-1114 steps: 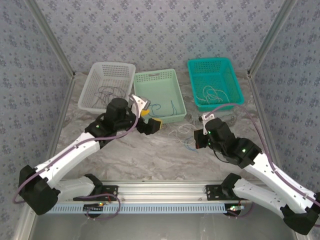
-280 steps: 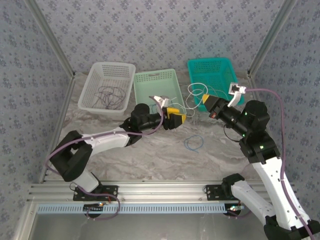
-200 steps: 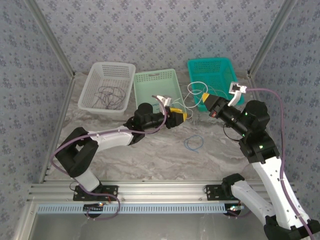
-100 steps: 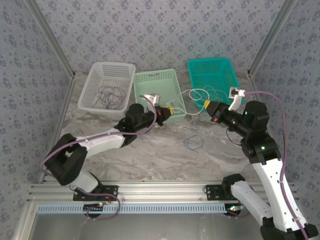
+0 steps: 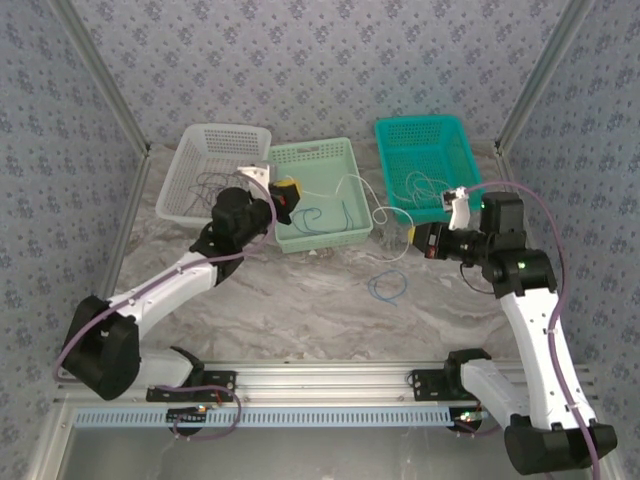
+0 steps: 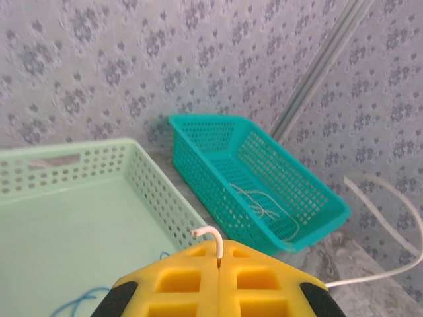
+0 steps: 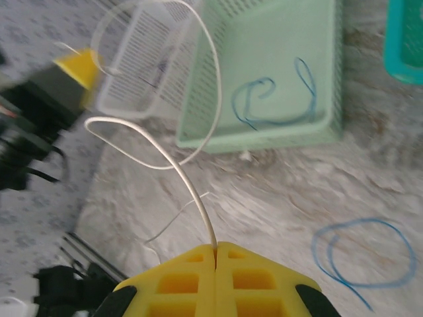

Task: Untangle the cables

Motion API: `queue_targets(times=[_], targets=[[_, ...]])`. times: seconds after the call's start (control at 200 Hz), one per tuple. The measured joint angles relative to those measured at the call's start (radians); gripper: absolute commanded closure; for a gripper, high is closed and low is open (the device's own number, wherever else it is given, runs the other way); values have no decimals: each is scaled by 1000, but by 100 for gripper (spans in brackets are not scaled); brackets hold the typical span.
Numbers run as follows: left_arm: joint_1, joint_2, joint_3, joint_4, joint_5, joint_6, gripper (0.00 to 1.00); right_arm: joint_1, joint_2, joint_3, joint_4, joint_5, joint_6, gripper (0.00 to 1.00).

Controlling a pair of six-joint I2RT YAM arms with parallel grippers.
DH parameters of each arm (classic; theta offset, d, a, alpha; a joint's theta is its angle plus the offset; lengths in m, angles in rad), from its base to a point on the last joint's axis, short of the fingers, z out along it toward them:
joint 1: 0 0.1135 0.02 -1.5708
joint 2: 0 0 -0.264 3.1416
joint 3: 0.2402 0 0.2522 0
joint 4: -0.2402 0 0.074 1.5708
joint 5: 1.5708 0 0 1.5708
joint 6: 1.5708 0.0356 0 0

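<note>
A white cable (image 5: 352, 185) arcs over the light green basket (image 5: 345, 150) between my two grippers. My left gripper (image 5: 288, 190) is at that basket's left rim, its yellow jaws (image 6: 219, 254) shut on one end of the white cable (image 6: 207, 232), with a short stub curling out. My right gripper (image 5: 414, 234) hovers over the table in front of the teal basket (image 5: 465, 200). Its jaws (image 7: 215, 249) are shut on the same white cable (image 7: 173, 163). A blue cable (image 5: 388, 286) lies looped on the table. Another blue cable (image 5: 325, 216) lies in the green basket.
A white basket (image 5: 180, 160) at the back left holds dark thin cables (image 5: 215, 186). The teal basket holds white cables (image 5: 428, 185). Patterned walls and metal posts close in the table on three sides. The arm bases stand at the near rail.
My left gripper has shut on the white cable's end and pulled it left, from the table's middle to the green basket's left rim. My right gripper still holds the cable.
</note>
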Motion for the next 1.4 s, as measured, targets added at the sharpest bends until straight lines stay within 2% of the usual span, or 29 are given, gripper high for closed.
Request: queue_targets(times=[0.145, 0.265, 0.34, 0.41, 0.545, 0.87, 1.224, 1.399], targets=[[23, -33, 21, 2, -4, 2, 100, -16, 39, 32, -92, 98, -93, 100], [23, -19, 75, 5, 16, -9, 83, -35, 74, 44, -79, 146, -107, 100], [21, 5, 114, 9, 35, -28, 77, -50, 103, 65, -50, 175, -103, 100], [15, 26, 139, 10, 48, -43, 62, -72, 145, 117, -16, 204, -92, 100], [3, 43, 144, -5, 61, -60, 52, -124, 232, 234, 93, 244, -55, 100], [1, 15, 96, -29, 59, -61, 49, -174, 436, 400, 327, 275, 21, 100], [2, -55, -5, -86, 16, -57, 46, -238, 721, 642, 416, 245, 47, 100], [4, -122, -63, -109, -14, -53, 45, -240, 863, 687, 419, 218, 35, 100]])
